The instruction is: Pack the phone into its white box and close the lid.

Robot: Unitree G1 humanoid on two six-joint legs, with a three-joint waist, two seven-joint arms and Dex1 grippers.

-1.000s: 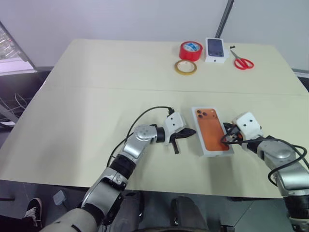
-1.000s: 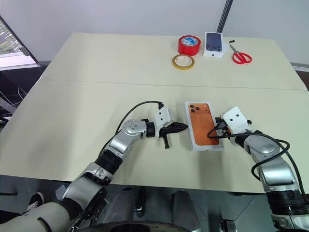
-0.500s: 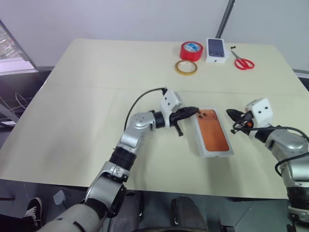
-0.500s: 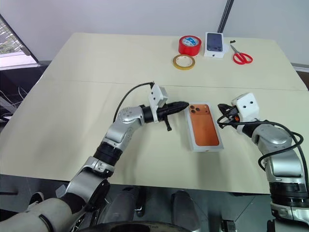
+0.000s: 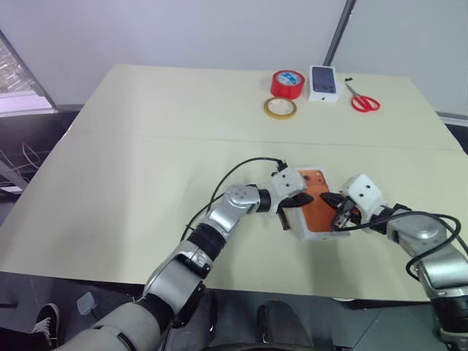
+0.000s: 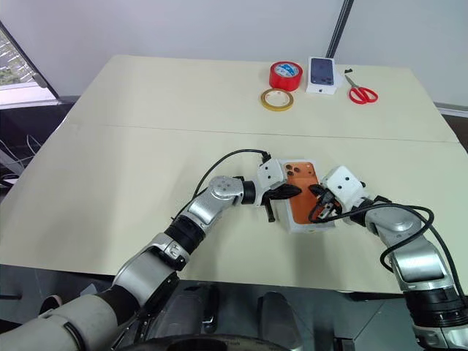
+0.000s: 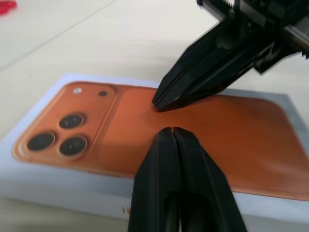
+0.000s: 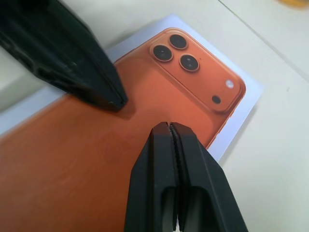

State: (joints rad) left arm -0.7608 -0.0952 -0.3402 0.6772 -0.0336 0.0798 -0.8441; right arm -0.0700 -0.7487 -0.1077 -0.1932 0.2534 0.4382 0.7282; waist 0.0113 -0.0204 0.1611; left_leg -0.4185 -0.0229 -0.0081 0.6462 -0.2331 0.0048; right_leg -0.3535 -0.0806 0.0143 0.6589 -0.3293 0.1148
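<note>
No text, brand, number or sign can be read anywhere; faint marks on the white box (image 7: 130,210) edge, low in the left wrist view, stay illegible.

Silver arms, white wrist housings, black cables, black end effector (image 6: 289,192) fingers.

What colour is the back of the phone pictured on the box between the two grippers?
Orange, with dark camera lenses; the phone shows best in the right wrist view.

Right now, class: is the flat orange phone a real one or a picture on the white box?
A picture: the flat orange phone is printed on the lid of the closed white box.
</note>
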